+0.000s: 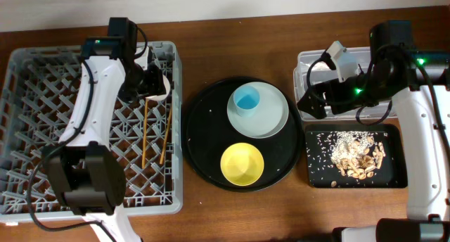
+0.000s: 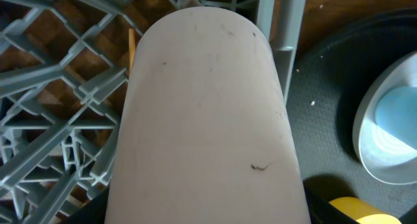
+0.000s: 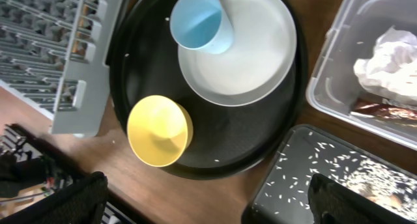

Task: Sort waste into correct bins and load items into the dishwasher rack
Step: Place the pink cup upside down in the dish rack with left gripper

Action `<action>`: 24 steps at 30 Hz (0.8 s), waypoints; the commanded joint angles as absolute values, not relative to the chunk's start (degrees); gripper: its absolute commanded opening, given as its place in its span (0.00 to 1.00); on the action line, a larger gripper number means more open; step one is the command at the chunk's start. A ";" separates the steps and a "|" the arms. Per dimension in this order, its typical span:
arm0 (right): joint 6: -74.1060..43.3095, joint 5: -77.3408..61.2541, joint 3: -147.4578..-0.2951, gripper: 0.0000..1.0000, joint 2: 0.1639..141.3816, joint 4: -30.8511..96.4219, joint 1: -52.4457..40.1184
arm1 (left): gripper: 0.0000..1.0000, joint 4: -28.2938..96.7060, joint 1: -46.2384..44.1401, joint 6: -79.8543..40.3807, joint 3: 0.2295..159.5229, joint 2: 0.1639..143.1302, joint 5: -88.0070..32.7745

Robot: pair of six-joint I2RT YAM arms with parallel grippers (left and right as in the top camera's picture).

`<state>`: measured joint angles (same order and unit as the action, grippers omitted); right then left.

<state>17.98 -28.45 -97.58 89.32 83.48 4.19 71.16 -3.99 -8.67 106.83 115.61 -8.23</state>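
Note:
My left gripper point(image 1: 155, 82) is shut on the pink cup point(image 2: 202, 120), which it holds over the back right part of the dishwasher rack point(image 1: 28, 129). The cup fills the left wrist view and hides the fingers. Two chopsticks point(image 1: 145, 133) lie in the rack below it. The blue cup point(image 1: 247, 99) stands on the grey-white plate point(image 1: 271, 119), next to the yellow bowl point(image 1: 242, 164). My right gripper point(image 1: 309, 105) is open and holds nothing, near the left end of the clear tub point(image 1: 309, 62). The tissue point(image 3: 384, 58) and the wrapper point(image 3: 384, 110) lie in that tub. Food scraps point(image 1: 358, 157) lie in the small black tray point(image 1: 320, 164).
The plate and bowl rest on a large round black tray point(image 1: 204, 129) between the rack and the bins. Rice grains are scattered over the small black tray. Bare wooden table shows in front of the round tray.

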 commanded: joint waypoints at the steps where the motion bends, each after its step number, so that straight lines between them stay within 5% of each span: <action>1: 17.91 -26.26 -97.36 0.99 89.41 83.35 3.77 | 0.36 70.06 -3.57 -9.21 108.05 116.64 -7.42; 5: 17.91 -26.26 -97.36 0.99 89.41 83.35 3.77 | 0.38 69.69 -3.57 -9.45 108.05 116.79 -5.45; 9: 17.91 -26.26 -97.36 0.99 89.41 83.35 3.77 | 0.95 70.13 -3.57 -9.61 108.05 116.77 -5.28; 10: 17.91 -26.26 -97.36 0.99 89.41 83.35 3.77 | 0.99 70.32 -3.57 -9.63 108.05 116.77 -5.30; 24: 17.91 -26.26 -97.36 0.99 89.41 83.35 3.77 | 0.99 80.25 -3.16 -11.38 122.56 113.65 -6.17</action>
